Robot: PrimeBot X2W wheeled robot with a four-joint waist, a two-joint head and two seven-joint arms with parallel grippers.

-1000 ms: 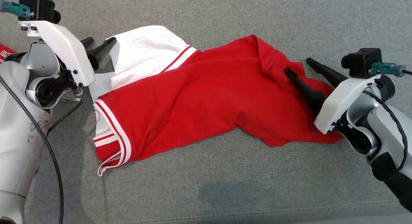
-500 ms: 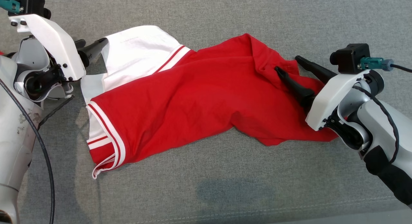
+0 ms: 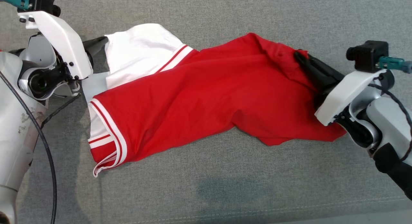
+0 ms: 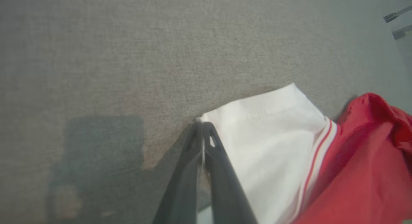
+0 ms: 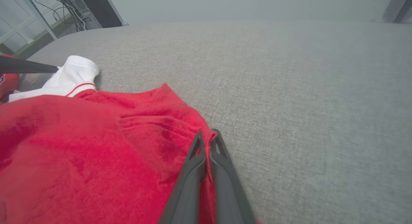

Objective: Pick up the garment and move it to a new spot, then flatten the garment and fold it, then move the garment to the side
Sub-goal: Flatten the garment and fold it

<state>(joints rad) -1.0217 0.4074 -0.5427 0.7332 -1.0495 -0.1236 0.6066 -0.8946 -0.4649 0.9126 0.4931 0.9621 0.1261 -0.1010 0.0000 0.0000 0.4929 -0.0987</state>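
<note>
The garment is a red shirt with a white sleeve and red-white striped trim, lying rumpled across the grey surface. My left gripper is at its upper left, shut on the white sleeve's edge; the left wrist view has the white cloth pinched between the closed tips of that gripper. My right gripper is at the garment's right end, shut on the red hem. In the right wrist view the red fabric runs between the closed fingers of the right gripper.
The grey fabric surface stretches wide in front of and behind the garment. A seam runs along its near edge. Beyond the surface's far left corner stand shelves and cables. A dark shadow patch lies on the cloth.
Both grippers have gone from open to shut on the garment's ends. The right fingers closed on the red hem, the left on the white sleeve edge.
</note>
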